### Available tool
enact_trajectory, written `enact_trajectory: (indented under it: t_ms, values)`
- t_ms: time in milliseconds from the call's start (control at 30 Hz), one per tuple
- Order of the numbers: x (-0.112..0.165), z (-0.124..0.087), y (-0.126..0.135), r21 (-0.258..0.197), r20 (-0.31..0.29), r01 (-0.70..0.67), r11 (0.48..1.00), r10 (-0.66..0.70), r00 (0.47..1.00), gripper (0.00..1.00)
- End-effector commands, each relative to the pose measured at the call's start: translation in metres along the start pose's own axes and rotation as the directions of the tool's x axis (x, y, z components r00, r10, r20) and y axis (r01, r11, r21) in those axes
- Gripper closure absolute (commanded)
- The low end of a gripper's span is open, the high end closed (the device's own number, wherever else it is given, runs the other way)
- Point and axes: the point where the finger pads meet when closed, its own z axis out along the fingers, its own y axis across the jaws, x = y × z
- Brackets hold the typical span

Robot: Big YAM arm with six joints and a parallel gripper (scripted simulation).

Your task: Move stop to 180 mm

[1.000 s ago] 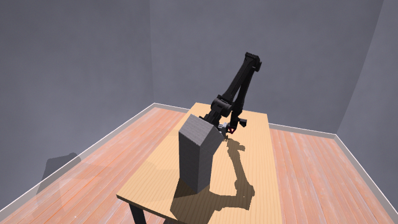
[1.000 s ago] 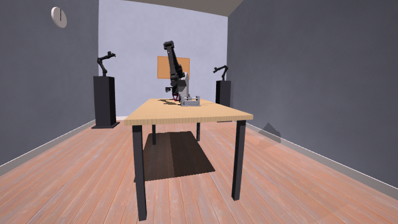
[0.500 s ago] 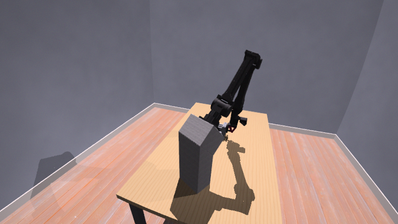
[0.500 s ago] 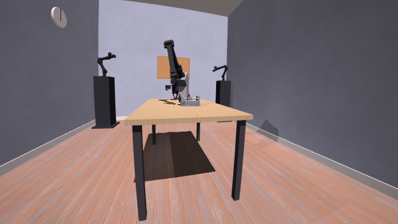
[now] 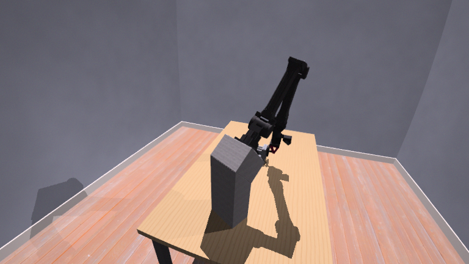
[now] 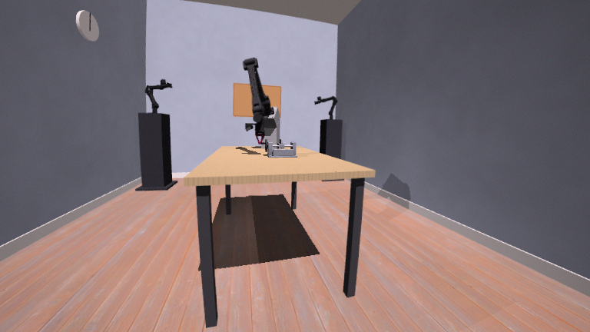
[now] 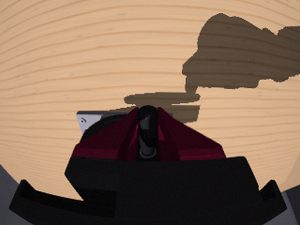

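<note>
The stop fixture (image 6: 282,149) is a small grey frame with rails on the wooden table, in front of a grey slanted housing (image 5: 232,181). My gripper (image 7: 148,113), with dark red fingers, points down at the fixture's left end and is shut on the handwheel's dark handle (image 7: 148,144), seen between the fingers in the wrist view. A corner of the grey fixture (image 7: 89,120) shows just left of the fingers. In the top view the gripper (image 5: 273,149) sits just behind the housing's top edge. In the exterior view the gripper (image 6: 260,139) is small. The stop's scale reading is not visible.
The arm's shadow (image 5: 276,192) falls across the table beside the housing. Two black pedestals (image 6: 153,150) with other arms stand on the floor behind the table, left and right. An orange board (image 6: 256,100) hangs on the back wall.
</note>
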Motion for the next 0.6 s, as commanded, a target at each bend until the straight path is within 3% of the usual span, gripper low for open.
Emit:
enact_trajectory:
  t_ms: [0,233,333,567]
  values:
    - [0.001,-0.022,0.005,0.006,0.000,-0.005,1.000,0.005,1.000,0.94]
    - [-0.001,-0.025,0.004,0.014,0.003,-0.008,1.000,0.008,1.000,0.94]
    - [-0.002,-0.030,0.026,-0.013,0.004,-0.010,1.000,0.010,1.000,0.94]
    - [-0.003,-0.035,0.039,-0.016,0.004,-0.011,1.000,0.011,1.000,0.94]
